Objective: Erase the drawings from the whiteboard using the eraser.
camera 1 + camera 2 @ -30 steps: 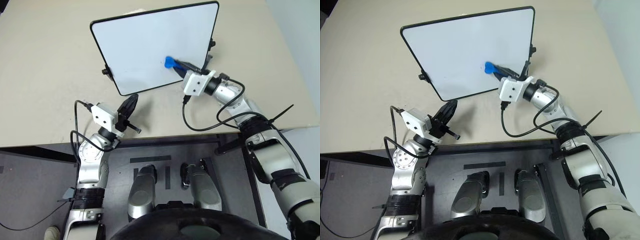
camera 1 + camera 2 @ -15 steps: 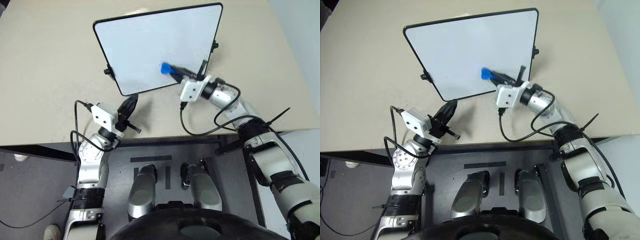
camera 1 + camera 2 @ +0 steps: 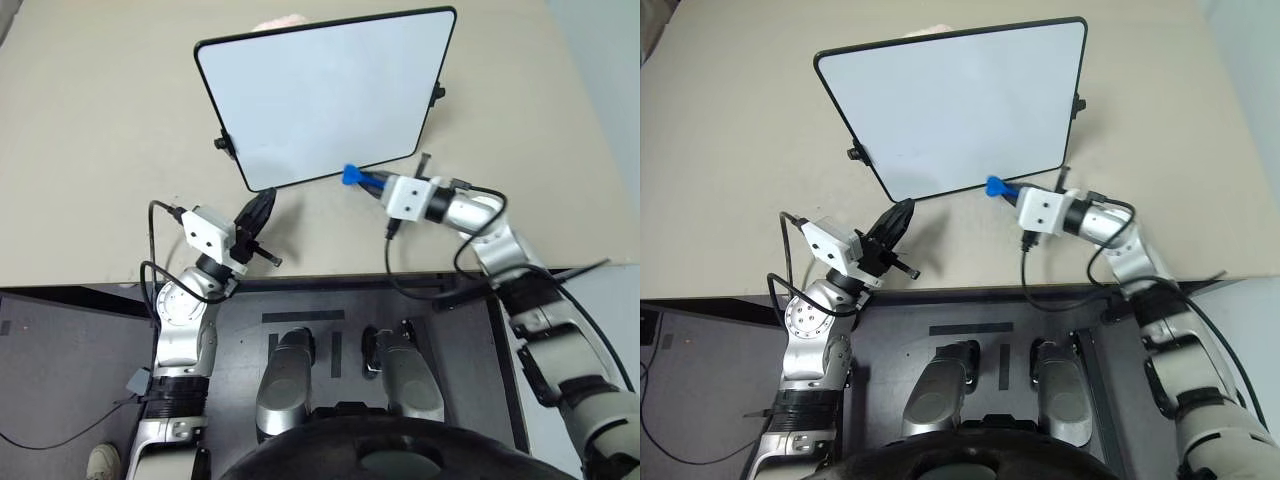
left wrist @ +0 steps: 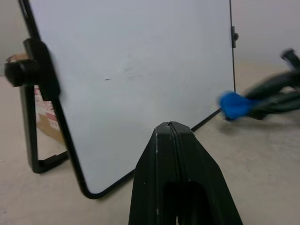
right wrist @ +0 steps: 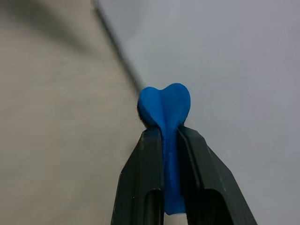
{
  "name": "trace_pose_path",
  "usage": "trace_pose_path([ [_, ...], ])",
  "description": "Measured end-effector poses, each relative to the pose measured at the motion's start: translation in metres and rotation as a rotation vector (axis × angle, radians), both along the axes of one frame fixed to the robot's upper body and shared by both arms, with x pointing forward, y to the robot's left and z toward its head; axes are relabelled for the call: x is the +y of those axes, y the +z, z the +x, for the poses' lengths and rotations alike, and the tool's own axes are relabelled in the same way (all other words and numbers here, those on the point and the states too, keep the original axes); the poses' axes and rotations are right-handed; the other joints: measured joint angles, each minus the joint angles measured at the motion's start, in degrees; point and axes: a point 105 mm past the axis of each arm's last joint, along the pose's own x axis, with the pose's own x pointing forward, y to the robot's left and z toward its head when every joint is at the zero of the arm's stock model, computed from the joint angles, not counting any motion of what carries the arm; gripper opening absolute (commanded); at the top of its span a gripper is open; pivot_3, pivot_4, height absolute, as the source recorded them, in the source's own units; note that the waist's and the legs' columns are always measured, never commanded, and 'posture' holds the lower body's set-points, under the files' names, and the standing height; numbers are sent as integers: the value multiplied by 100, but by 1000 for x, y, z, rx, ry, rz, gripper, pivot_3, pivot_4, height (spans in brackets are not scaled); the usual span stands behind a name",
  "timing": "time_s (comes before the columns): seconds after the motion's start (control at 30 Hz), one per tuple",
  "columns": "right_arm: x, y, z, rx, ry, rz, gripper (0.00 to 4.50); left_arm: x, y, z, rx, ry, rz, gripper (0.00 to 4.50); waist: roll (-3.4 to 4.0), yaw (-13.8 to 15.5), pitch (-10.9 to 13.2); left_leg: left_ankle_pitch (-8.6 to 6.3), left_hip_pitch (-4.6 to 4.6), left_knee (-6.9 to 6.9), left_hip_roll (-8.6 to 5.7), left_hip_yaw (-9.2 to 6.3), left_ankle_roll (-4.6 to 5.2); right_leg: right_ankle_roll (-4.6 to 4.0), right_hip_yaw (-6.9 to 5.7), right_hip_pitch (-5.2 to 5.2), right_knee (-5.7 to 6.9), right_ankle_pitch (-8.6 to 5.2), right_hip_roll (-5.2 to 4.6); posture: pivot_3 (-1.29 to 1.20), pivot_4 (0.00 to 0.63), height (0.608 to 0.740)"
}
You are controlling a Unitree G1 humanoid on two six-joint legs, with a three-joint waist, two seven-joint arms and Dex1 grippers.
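Standing on the beige table (image 3: 90, 130), the whiteboard (image 3: 330, 95) looks wiped clean, faint smudges showing in the left wrist view. The right gripper (image 3: 362, 179) pinches the blue eraser (image 3: 352, 176) at the board's lower edge; the left gripper (image 3: 262, 207) rests clenched and empty nearby

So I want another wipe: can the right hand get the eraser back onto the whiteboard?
Probably yes: the right hand grips the eraser at the whiteboard's lower edge, nothing between them.
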Motion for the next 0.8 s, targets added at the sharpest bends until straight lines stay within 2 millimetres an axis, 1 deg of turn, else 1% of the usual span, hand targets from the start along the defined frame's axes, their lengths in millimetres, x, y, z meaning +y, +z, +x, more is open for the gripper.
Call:
trace_pose_path([
  [0.03,-8,-3,-7,64,-7,-5,425,0,0,0,0,-3,2,0,-1,-5,-1,0,1,1,-3,0,0,3,0,1,0,-2,0,0,150,740],
  [0.07,-12,-2,-10,109,-18,6,425,0,0,0,0,-7,5,0,-2,-10,-1,0,3,2,-3,1,-1,3,1,2,1,-2,0,0,150,740],
  [0.17,-22,-3,-14,203,-52,3,1156,-1,3,1,-9,-23,9,0,-5,-49,-3,9,13,1,1,0,-9,-1,1,7,8,2,5,0,150,740],
  [0.27,-26,-5,-18,257,-64,-4,2201,-1,4,1,-11,-33,17,0,-5,-50,-3,37,20,0,4,-2,21,8,1,11,13,0,9,0,150,740],
  [0.33,-25,-6,-20,283,-67,1,2846,1,2,1,-4,-33,23,0,-5,-50,-3,45,22,1,4,-2,30,50,2,15,12,-24,10,0,150,740],
  [0.37,-24,-5,-20,282,-66,2,3220,2,2,2,-2,-32,23,0,-5,-50,-3,47,22,1,4,-1,31,52,3,16,12,-24,10,0,150,740],
  [0.47,-18,-2,-19,266,-62,28,3220,5,3,3,0,-30,30,0,-5,-50,-3,51,24,1,4,-2,36,54,3,17,12,-21,10,0,150,740],
  [0.53,-18,3,-17,245,-70,45,3220,8,4,3,3,-24,40,0,-5,-50,-3,53,25,1,4,-2,39,50,3,17,13,-19,11,0,150,740],
  [0.63,-28,16,-10,205,-116,87,3220,11,2,1,16,-19,43,0,-5,-37,-3,50,21,1,2,-2,44,12,5,17,10,4,11,0,150,740],
  [0.67,-31,19,-9,194,-134,97,3220,11,0,-1,25,-20,46,0,-5,-38,-3,49,20,1,3,-2,46,11,5,16,9,5,10,0,150,740],
  [0.8,-43,21,-7,174,-196,127,3220,14,1,-2,41,-34,56,0,-5,-27,-3,47,19,0,3,-7,48,11,5,16,10,1,14,0,150,740],
])
